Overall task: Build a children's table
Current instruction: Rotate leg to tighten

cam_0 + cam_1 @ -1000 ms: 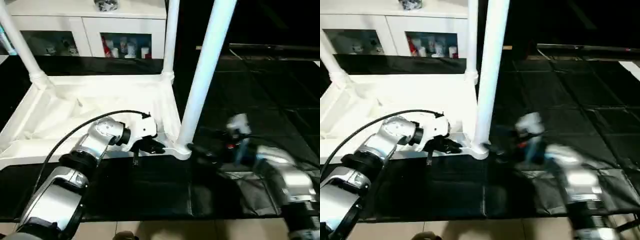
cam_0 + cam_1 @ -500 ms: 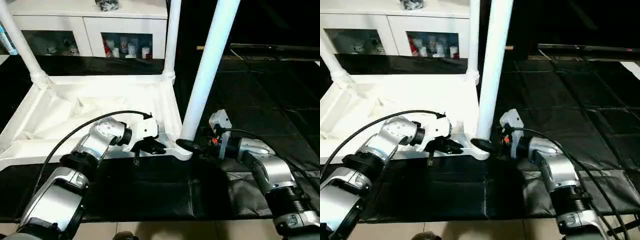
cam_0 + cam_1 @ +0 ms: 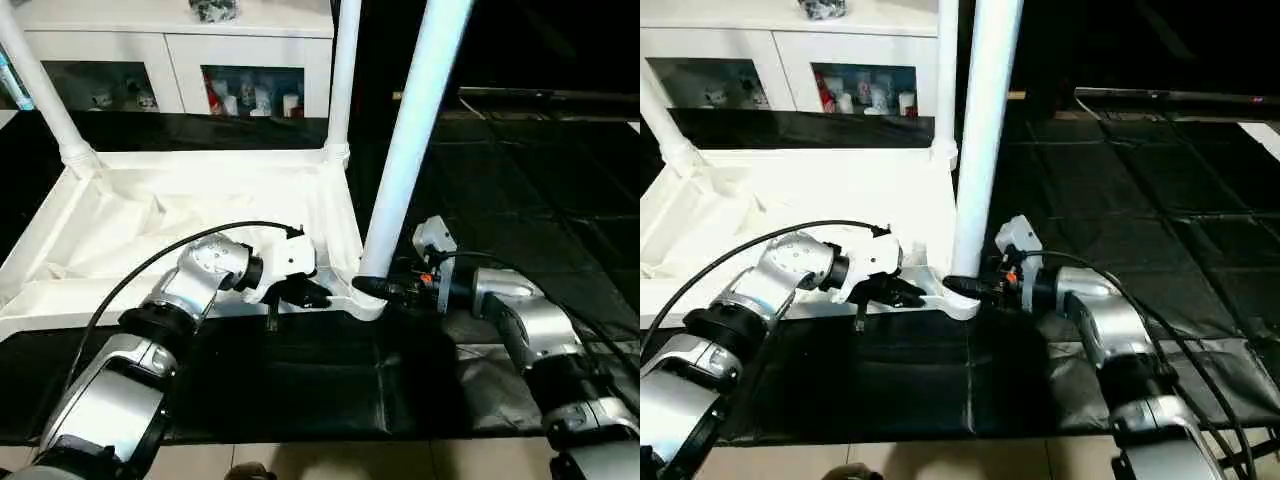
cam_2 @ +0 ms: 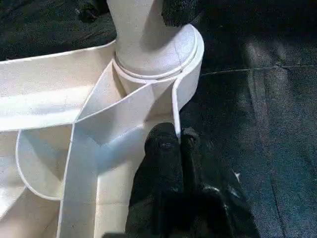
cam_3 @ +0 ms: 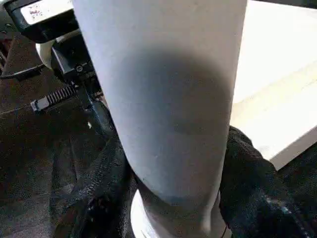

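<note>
The children's table lies upside down on the floor, its white ribbed top (image 3: 180,200) facing up. Three legs stand in its corner sockets. The tall near right leg (image 3: 410,150) rises from the corner lobe (image 4: 188,54). My left gripper (image 3: 305,292) is shut on the top's thin rim beside that lobe, and the rim wall sits between its fingertips (image 4: 166,148). From the right, my right gripper (image 3: 375,287) holds the base of the near right leg (image 5: 168,109). One black finger (image 5: 101,198) presses each side of the leg.
The far right leg (image 3: 343,70) and the far left leg (image 3: 40,90) stand at the back corners. A white glass-door cabinet (image 3: 170,40) stands behind the table. Black floor mats (image 3: 520,190) spread to the right and in front, with a loose fold under my right arm.
My right arm has moved in to the near right leg's base, and its fingers have closed in around the leg. The left gripper has kept its place on the rim.
</note>
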Controlling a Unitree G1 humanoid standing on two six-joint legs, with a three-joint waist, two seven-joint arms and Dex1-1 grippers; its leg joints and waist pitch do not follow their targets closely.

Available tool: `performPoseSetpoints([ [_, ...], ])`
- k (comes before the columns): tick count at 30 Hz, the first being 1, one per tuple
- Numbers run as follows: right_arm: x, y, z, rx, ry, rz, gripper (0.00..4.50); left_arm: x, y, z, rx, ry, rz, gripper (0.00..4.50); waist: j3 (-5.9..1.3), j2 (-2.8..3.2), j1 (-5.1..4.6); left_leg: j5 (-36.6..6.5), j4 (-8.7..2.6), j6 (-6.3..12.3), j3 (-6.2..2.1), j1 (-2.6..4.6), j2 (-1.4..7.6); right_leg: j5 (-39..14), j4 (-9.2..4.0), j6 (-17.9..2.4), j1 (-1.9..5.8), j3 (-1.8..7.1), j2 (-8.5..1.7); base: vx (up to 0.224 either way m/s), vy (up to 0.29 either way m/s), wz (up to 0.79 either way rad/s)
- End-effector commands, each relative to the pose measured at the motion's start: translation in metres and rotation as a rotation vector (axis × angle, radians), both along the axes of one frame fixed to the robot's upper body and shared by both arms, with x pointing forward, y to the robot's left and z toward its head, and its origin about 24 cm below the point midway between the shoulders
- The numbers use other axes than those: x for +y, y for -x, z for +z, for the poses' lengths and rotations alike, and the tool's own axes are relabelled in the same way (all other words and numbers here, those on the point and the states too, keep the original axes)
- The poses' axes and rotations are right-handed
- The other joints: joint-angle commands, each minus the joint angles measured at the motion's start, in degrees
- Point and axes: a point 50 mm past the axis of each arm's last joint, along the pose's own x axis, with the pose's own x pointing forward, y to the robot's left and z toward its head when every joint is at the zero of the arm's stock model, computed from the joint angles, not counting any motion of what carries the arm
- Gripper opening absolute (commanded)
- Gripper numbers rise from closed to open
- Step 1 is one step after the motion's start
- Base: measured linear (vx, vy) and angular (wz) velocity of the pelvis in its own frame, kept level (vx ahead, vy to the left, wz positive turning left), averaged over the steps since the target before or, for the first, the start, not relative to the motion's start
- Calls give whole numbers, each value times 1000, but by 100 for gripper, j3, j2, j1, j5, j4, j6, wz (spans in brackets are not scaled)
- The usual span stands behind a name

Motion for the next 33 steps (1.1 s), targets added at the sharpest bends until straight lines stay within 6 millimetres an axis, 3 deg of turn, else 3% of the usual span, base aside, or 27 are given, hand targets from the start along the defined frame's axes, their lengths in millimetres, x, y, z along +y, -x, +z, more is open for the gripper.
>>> performPoseSetpoints([
  [1, 0, -2, 2, 2, -4, 6, 207, -7, 3, 1, -15, -40, -71, 0, -429, -29, -35, -719, -382, 254, -80, 49, 285, -986, -379, -1182, 345, 340, -458, 0, 0, 0],
  [6, 1, -1, 0, 13, -13, 31, 203, -6, 3, 0, -12, -42, -68, 0, -445, -29, -38, -611, -372, 291, -80, 47, 286, -777, -346, -1227, 345, 340, -447, 0, 0, 0],
  [14, 2, 5, -7, 50, -49, 15, 202, -7, -2, 0, -6, -19, 22, 0, -439, -10, -24, -707, -373, 277, -76, 57, 286, -873, -366, -1236, 343, 341, -449, 0, 0, 0],
  [19, 11, 8, -20, 88, -46, -105, 202, -18, -8, 2, -7, 32, 116, 0, -406, 17, 3, -996, -410, 145, -90, 104, 298, -1344, -443, -1123, 311, 346, -466, 0, 0, 0],
  [24, 21, 8, -27, 117, -65, -187, 201, -28, -12, 3, -3, 58, 180, 0, -359, 12, -76, -1503, -472, -31, -131, 138, 271, -2430, -594, -774, 312, 333, -495, 0, 0, 0],
  [28, 31, 7, -28, 147, -100, -242, 200, -34, -15, 4, 1, 70, 240, 0, -345, 11, -147, -1594, -501, -39, -154, 134, 268, -2583, -619, -695, 320, 325, -488, 0, 0, 0],
  [33, 41, 4, -28, 186, -131, -331, 200, -42, -20, 6, 7, 84, 318, 0, -371, 16, -175, -1422, -502, -34, -150, 124, 274, -2103, -563, -828, 323, 347, -482, 0, 0, 0],
])
